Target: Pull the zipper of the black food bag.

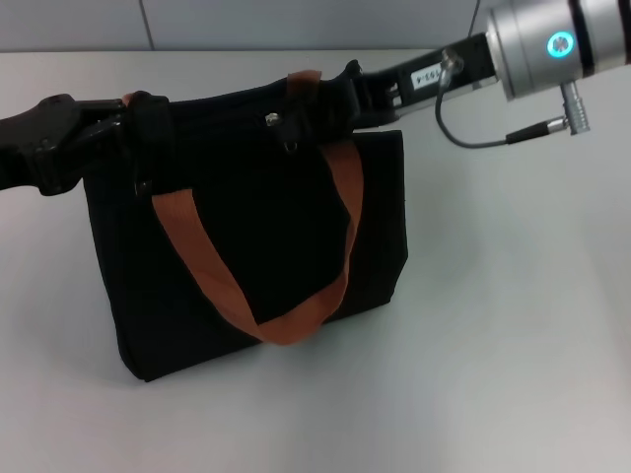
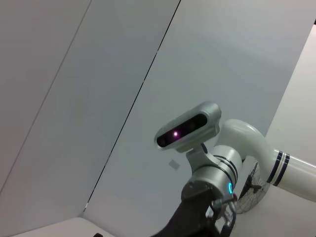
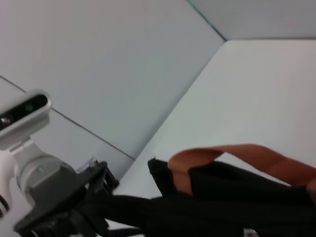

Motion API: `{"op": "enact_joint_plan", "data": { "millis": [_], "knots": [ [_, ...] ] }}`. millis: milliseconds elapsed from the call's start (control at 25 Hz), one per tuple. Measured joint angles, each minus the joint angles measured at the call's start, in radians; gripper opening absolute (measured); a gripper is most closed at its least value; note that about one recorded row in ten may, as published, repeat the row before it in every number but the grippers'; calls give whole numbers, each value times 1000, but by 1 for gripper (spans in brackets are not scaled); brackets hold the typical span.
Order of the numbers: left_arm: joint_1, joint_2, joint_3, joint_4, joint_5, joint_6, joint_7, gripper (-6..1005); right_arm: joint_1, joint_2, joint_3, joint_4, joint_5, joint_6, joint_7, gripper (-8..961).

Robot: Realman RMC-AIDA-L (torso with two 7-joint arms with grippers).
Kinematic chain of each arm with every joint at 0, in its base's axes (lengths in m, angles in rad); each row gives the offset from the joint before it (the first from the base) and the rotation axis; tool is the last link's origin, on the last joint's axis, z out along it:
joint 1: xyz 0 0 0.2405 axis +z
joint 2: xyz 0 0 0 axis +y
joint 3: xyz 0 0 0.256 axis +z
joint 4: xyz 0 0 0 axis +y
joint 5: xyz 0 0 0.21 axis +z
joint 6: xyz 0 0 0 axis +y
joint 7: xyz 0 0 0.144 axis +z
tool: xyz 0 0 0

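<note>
The black food bag [image 1: 256, 246] stands upright on the white table, its orange-brown straps [image 1: 197, 256] hanging down the front. A small silver zipper [image 1: 273, 119] pull shows on the bag's top edge, a little right of the middle. My left gripper [image 1: 126, 123] is at the top left corner, shut on the fabric there. My right gripper [image 1: 335, 99] reaches in from the right and rests at the top right edge, beside the far strap [image 1: 304, 77] and just right of the zipper. The right wrist view shows the bag's top [image 3: 227, 197], a strap [image 3: 237, 153] and the left arm [image 3: 54, 192].
The white table [image 1: 513, 325] spreads around the bag, with a pale wall behind it. A grey cable [image 1: 473, 138] loops under the right wrist. The left wrist view shows the wall, the right arm with its wrist camera [image 2: 187, 128], a wire fan and a bit of the table.
</note>
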Motion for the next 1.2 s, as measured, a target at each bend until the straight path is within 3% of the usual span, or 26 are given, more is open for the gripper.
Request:
{"op": "enact_joint_plan", "data": {
  "millis": [80, 280, 360, 840, 1200],
  "knots": [
    [0, 0, 0, 1, 0, 0, 0, 23, 5, 3, -20, 0, -17, 15, 0, 22],
    [-1, 0, 0, 2, 0, 0, 0, 23, 25, 12, -67, -2, -72, 65, 10, 236],
    [-2, 0, 0, 2, 0, 0, 0, 23, 31, 13, -78, -17, -94, 81, 14, 437],
    [-2, 2, -6, 1, 0, 0, 0, 22, 6, 15, -75, -144, -96, 15, 60, 502],
    [-2, 0, -6, 3, 0, 0, 0, 22, -2, 22, -127, -138, -97, 104, 55, 441]
  ]
}}
